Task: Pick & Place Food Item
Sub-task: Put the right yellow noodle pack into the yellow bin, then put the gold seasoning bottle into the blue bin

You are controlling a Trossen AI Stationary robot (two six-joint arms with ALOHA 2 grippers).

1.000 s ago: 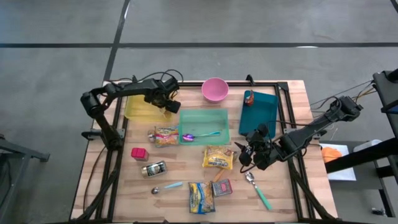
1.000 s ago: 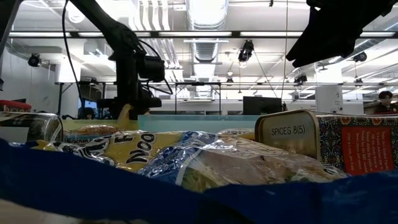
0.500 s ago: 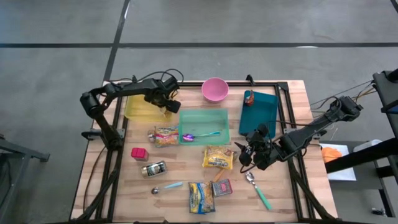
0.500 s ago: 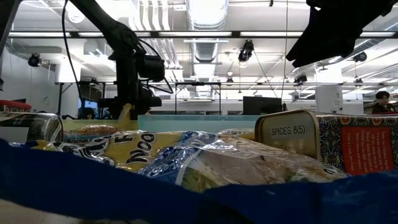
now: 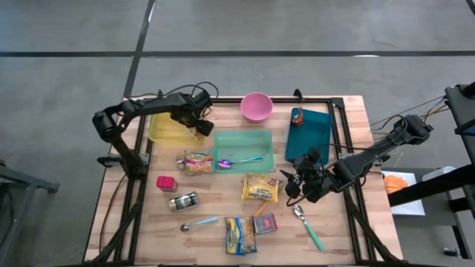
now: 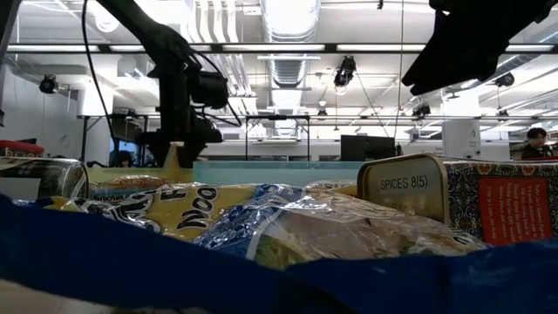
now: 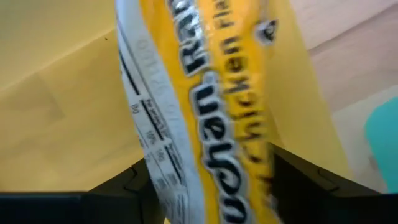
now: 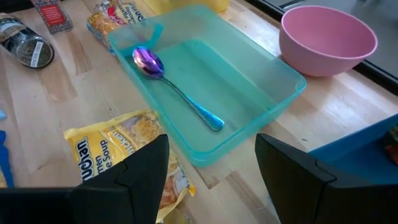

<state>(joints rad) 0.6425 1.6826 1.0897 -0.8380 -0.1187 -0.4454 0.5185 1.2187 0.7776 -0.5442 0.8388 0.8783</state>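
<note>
1. Left gripper [image 5: 199, 127] grips a yellow ramen pack [image 7: 211, 118] over the yellow bin [image 5: 165, 130], at the corner nearest the green bin [image 5: 243, 152].
2. Pack hangs long axis down; bin floor lies directly below, so release should be a straight drop.
3. Right gripper [image 5: 292, 185] waits part-open, empty, above the wood table [image 5: 223, 200].

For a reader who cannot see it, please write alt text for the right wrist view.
A teal tray holding a metal spoon sits on the wooden table, seen past the right gripper's open fingers. A pink bowl stands beyond it, and a yellow noodle packet lies beside it.
</note>
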